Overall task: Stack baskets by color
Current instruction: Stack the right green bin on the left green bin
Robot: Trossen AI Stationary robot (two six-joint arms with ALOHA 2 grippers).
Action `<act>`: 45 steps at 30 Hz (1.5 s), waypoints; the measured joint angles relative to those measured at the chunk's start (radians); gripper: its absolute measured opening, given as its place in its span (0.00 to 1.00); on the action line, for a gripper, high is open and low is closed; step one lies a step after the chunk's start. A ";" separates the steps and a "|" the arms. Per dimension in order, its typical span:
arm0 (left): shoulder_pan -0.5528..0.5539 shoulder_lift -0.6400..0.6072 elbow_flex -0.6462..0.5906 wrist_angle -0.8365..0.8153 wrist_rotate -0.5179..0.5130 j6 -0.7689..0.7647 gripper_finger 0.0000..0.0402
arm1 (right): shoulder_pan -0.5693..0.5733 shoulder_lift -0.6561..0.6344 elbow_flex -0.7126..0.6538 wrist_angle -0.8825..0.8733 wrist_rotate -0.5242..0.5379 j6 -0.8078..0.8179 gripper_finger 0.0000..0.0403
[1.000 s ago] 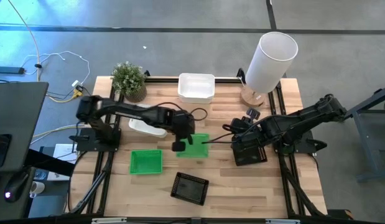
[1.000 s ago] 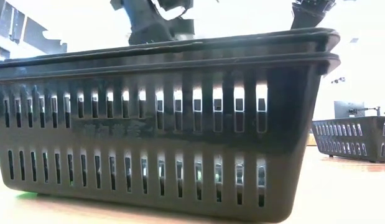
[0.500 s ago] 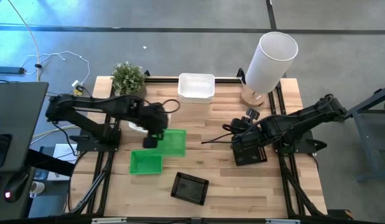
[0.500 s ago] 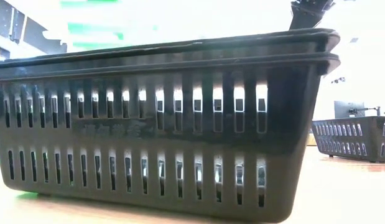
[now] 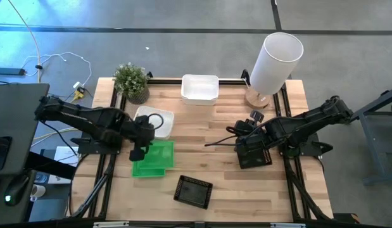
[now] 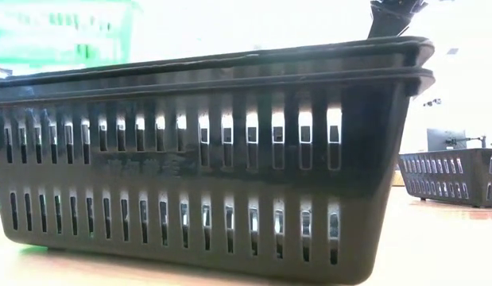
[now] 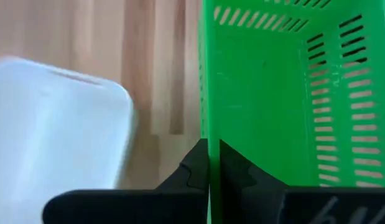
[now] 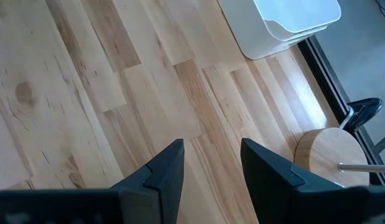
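My left gripper [image 5: 140, 152] is shut on a bright green basket [image 5: 161, 152] and holds it partly over a second green basket [image 5: 145, 170] that lies at the table's left front. A white basket [image 5: 156, 123] lies just beyond them, and stacked white baskets [image 5: 200, 88] sit at the far edge. My right gripper [image 5: 242, 135] stands open above the table beside a black basket [image 5: 254, 154], with nothing between its fingers. Another black basket [image 5: 194, 191] lies near the front edge and fills the low view [image 6: 206, 159]. My left gripper pinches the green basket's side wall [image 7: 209, 134] at its rim, one finger inside the basket and one outside. The fingers slant down from the table's left side. The basket is lifted clear and hangs over the other green basket, its open side up.
A potted plant [image 5: 131, 81] stands at the far left corner and a tall white cylinder [image 5: 275, 60] on a wooden base at the far right. Bare wood lies in the table's middle [image 5: 208, 136].
My left gripper has carried the green basket from the table's middle toward the left edge and somewhat upward, and it now hangs over the second green basket. The gripper has stayed shut on the wall. My right arm has kept still.
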State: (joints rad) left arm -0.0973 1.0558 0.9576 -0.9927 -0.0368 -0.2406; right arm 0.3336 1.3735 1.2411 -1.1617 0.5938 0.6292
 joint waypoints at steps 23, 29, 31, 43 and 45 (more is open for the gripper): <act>-0.136 -0.137 -0.305 0.080 -0.011 -0.160 0.00 | 0.000 0.000 0.000 0.025 -0.026 0.003 0.36; -0.136 -0.136 -0.353 0.125 -0.012 -0.160 0.00 | 0.000 0.000 0.000 0.030 -0.028 0.003 0.36; -0.135 -0.136 -0.357 0.132 -0.012 -0.161 0.00 | 0.000 0.000 0.000 0.031 -0.031 0.003 0.36; -0.135 -0.136 -0.357 0.130 0.028 -0.151 0.06 | 0.000 0.000 0.000 0.031 -0.048 0.003 0.36; -0.135 -0.136 -0.357 0.130 0.047 -0.153 0.10 | 0.000 0.000 0.000 0.031 -0.048 0.003 0.36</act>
State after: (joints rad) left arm -0.2325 0.9195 0.6006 -0.8623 0.0101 -0.3932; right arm 0.3336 1.3735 1.2411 -1.1309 0.5453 0.6323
